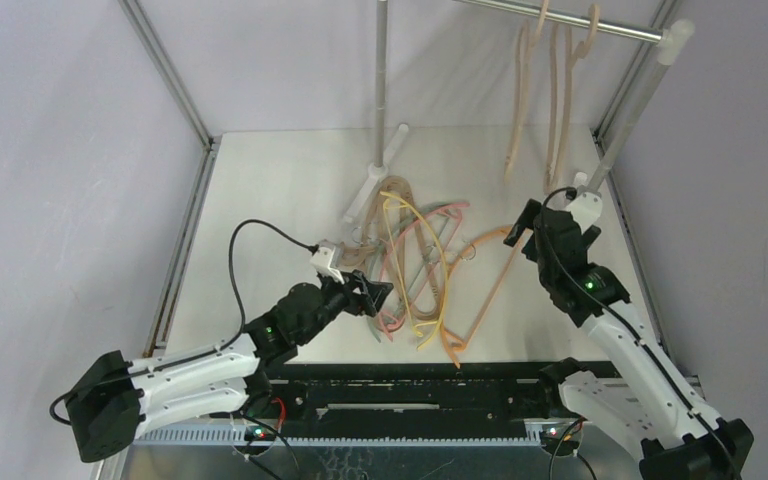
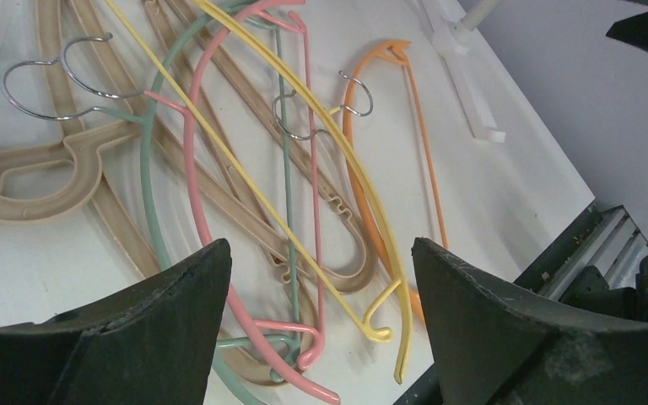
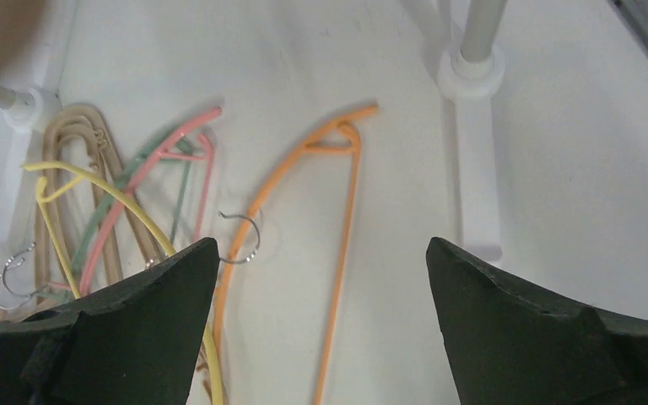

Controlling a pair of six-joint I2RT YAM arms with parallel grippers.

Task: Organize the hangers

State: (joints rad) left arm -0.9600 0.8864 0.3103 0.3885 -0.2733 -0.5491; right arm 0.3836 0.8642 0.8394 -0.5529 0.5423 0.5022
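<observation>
The white bench [image 1: 280, 180] carries a silver rail [image 1: 560, 18] on upright posts at its far side. Two tan hangers [image 1: 558, 90] hang from the rail near its right end, side by side.

The left pincer [image 1: 375, 295] hovers over the near left edge of a heap of hangers [image 1: 415, 270] in the middle of the bench. Its jaws are spread wide with nothing between them. The right pincer [image 1: 525, 232] hangs above the bench just right of the heap, near the foot of the right post. Its jaws also stand wide apart and hold nothing.

In the heap, thick tan ones lie at the bottom, toward the far left. The orange hanger [image 1: 485, 285] lies flat along the right edge, its wire hook pointing into the heap. The yellow hanger [image 1: 430, 260] arches across the top of the pink hanger [image 2: 211, 211] and the green hanger [image 2: 148, 169].
</observation>
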